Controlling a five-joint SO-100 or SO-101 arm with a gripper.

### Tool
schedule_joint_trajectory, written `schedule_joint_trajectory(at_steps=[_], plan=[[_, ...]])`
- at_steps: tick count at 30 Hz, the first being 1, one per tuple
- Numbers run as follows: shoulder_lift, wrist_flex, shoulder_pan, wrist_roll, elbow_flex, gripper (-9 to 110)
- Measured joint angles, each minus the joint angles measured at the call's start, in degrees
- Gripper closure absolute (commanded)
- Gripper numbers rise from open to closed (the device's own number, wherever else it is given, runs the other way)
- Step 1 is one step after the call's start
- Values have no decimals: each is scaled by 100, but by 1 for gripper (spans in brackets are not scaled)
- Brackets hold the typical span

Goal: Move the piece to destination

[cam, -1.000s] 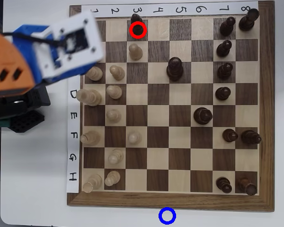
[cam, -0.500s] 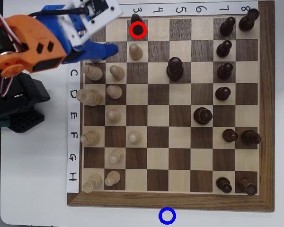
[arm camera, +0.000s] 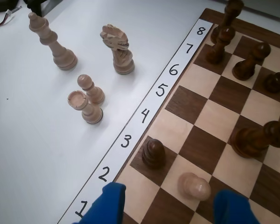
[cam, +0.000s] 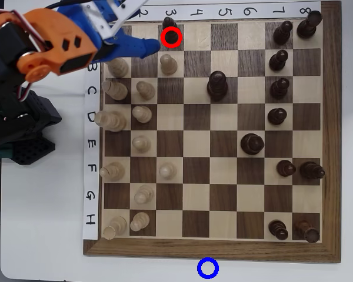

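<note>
The piece, a small dark pawn [cam: 172, 37], stands inside a red ring on the top row of the chessboard [cam: 212, 249], under the number 3. The wrist view shows the same pawn [arm camera: 153, 153] just ahead of my gripper [arm camera: 168, 207]. Its two blue fingers [arm camera: 105, 205] are spread wide with nothing between them. From overhead, the gripper [cam: 144, 30] sits just left of the pawn, one blue fingertip almost at the red ring. The destination, a blue ring [cam: 207, 268], lies on the white table below the board's bottom edge.
A pale pawn [cam: 168, 63] stands one square below the piece, close to the right finger in the wrist view [arm camera: 194, 185]. Pale pieces crowd the board's left columns and dark ones the right. Beyond the number strip stand a pale king [arm camera: 51, 42], a knight [arm camera: 116, 49], a pawn and a rook [arm camera: 86, 107].
The arm has swung right and lowered over the board's top-left corner. Its blue finger now reaches nearly to the red ring. No chess piece has moved.
</note>
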Motion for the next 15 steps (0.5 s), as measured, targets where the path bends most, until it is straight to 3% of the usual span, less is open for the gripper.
schedule_joint_trajectory(at_steps=[15], plan=[[-958, -1187, -176, 0, 316, 74]])
